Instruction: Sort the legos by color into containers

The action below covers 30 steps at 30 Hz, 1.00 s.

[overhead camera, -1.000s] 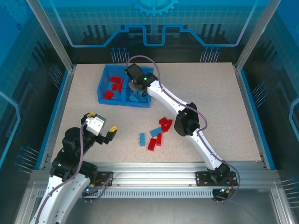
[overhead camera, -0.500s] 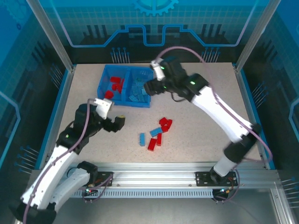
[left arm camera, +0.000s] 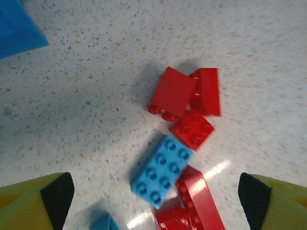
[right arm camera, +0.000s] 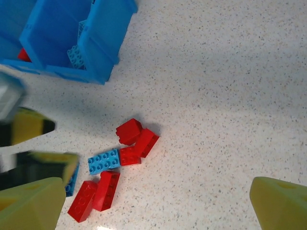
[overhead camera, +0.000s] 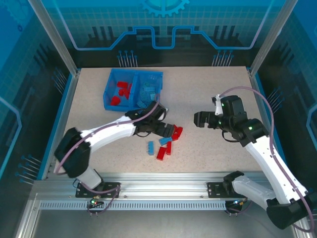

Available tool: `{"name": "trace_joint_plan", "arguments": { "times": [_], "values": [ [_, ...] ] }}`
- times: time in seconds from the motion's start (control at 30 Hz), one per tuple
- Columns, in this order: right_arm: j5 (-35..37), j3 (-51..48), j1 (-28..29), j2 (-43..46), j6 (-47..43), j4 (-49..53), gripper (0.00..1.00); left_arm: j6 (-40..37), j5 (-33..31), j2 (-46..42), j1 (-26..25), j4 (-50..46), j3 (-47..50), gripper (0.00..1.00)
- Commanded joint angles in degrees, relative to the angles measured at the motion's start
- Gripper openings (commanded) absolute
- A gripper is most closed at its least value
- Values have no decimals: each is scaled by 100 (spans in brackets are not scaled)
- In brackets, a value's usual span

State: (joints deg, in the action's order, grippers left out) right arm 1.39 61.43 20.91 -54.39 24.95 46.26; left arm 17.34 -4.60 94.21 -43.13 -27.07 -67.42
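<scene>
Loose legos lie mid-table: red bricks (overhead camera: pixel 176 131), a light blue brick (overhead camera: pixel 164 140), another blue one (overhead camera: pixel 150 148) and two long red ones (overhead camera: pixel 162 152). My left gripper (overhead camera: pixel 163 130) hovers just above this pile, open. In the left wrist view the blue brick (left arm camera: pixel 160 175) lies below and between the wide-apart fingers (left arm camera: pixel 33 203), beside red bricks (left arm camera: pixel 172 91). My right gripper (overhead camera: pixel 199 119) hangs open and empty right of the pile; its wrist view shows the red bricks (right arm camera: pixel 128 131) and a blue brick (right arm camera: pixel 103 161). The blue tray (overhead camera: pixel 108 95) holds red bricks (overhead camera: pixel 120 91) on its left and blue ones (overhead camera: pixel 146 94) on its right.
The tray stands at the back left, close behind my left forearm (overhead camera: pixel 114 131). Blue rails (overhead camera: pixel 57 126) and metal posts edge the table. In the right wrist view the tray's corner (right arm camera: pixel 103 43) is at the top left, with bare tabletop to the right.
My left arm swung from the near left out over the loose pile. My right arm pulled back from the tray to the right side, and its gripper opened.
</scene>
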Motion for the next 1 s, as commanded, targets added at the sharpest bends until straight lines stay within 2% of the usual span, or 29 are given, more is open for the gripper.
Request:
{"name": "trace_joint_plan", "arguments": {
  "times": [0.0, 0.23, 0.4, 0.57, 0.77, 0.97],
  "values": [
    [-203, 76, -104, 168, 110, 119, 100, -372, -166, 651, 15, -297, -620, 93],
    [-302, 115, -131, 104, 118, 217, 100, -719, 343, 1687, 94, -366, -1319, 87],
    [-505, 75, -131, 112, 144, 284, 100, -767, 430, 2074, 125, -394, -1521, 76],
    [-549, 45, -137, 139, 179, 341, 100, -880, 715, 2373, 149, -438, -1693, 69],
    [-846, 1, -131, 80, 221, 342, 100, -772, 688, 2536, 156, -288, -1707, 53],
    [-1675, 61, -126, -208, 89, 456, 98, -691, 680, 2564, 152, -176, -1674, 38]
  ]
}}
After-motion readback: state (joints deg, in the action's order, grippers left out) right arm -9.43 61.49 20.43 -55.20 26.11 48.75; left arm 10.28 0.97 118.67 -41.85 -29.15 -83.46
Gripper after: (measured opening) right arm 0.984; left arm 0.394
